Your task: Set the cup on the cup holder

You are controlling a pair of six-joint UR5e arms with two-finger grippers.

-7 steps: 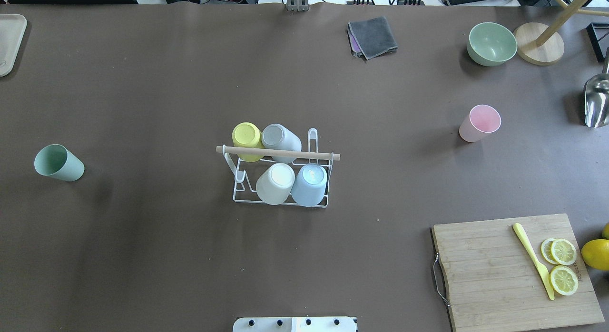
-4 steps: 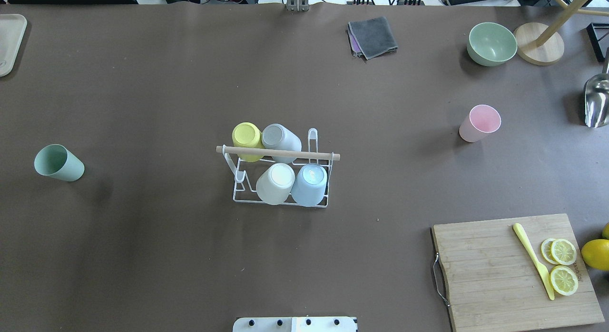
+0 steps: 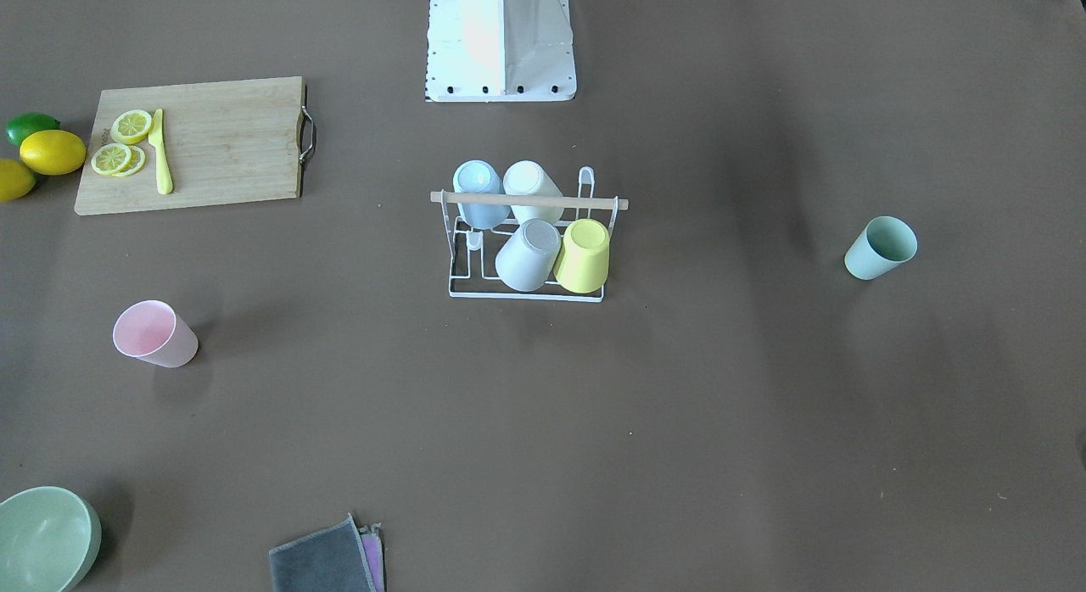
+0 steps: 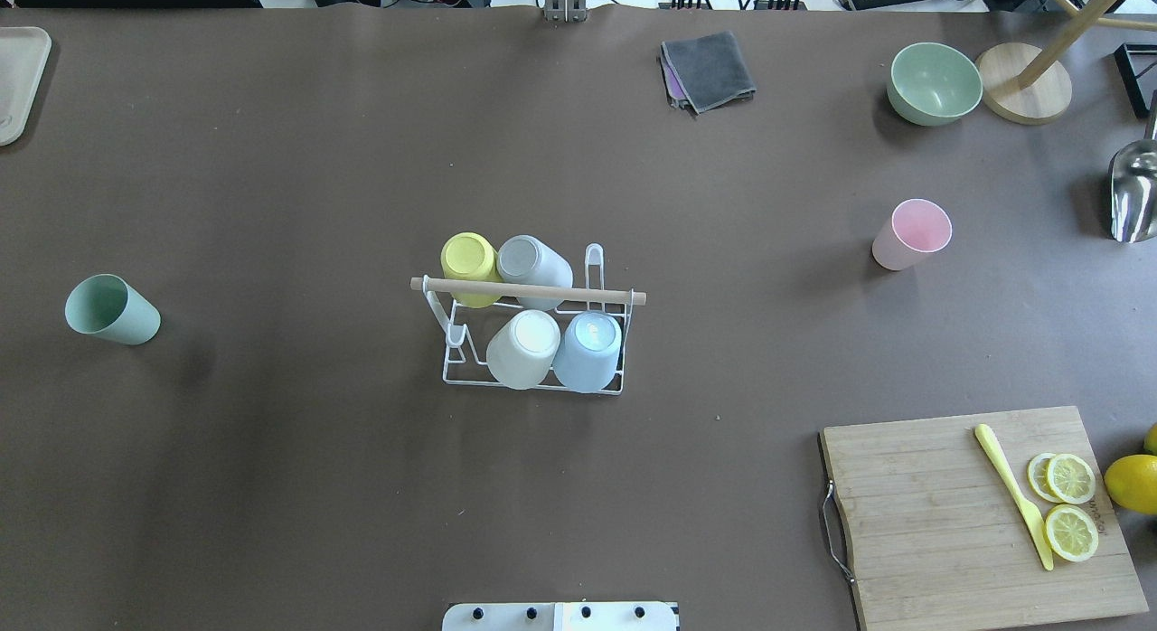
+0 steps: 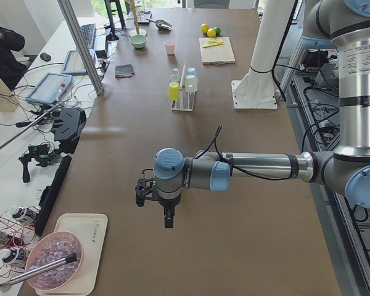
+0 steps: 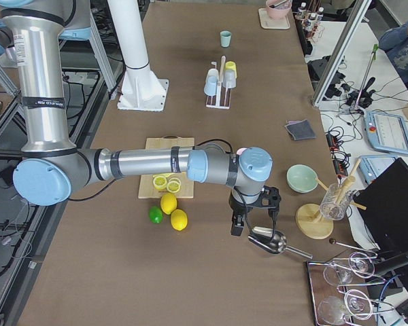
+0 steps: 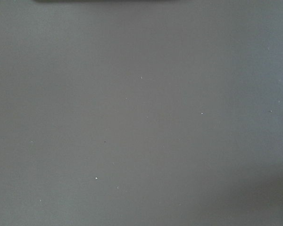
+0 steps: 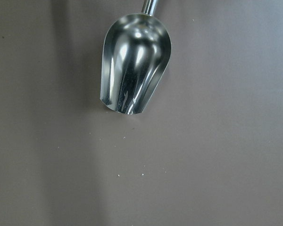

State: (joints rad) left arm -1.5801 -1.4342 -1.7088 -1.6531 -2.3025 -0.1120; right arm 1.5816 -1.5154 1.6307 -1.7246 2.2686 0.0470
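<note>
The small white wire cup holder with the light wooden rod across its top [image 4: 529, 291] is standing at the middle of the brown tabletop [image 4: 271, 486], and four of its places are already being filled: a yellow plastic cup [image 4: 468, 258] and a grey plastic cup [image 4: 533, 262] are sitting mouth-down on the far row, and a white plastic cup [image 4: 522, 346] and a pale blue plastic cup [image 4: 587, 349] are doing the same on the near row. Two prongs are showing bare, one at each end of the rack, so by my reading two places are waiting. Two loose cups are standing upright, mouths up, well apart from the holder: a sage-green plastic cup [image 4: 110, 309] on the robot's left side and a pink plastic cup [image 4: 911, 234] on its right. Neither arm is reaching for either one. The left hand [image 5: 166, 223] is hanging over bare tabletop at the left end, and the right hand [image 6: 253, 224] is hanging high above the table near a shiny steel scoop [image 8: 134, 66] at the right end. Both are appearing only in the side views, so I cannot tell whether their fingers are apart or together. The work looks roughly two-thirds done, with the next pick not yet begun.
</note>
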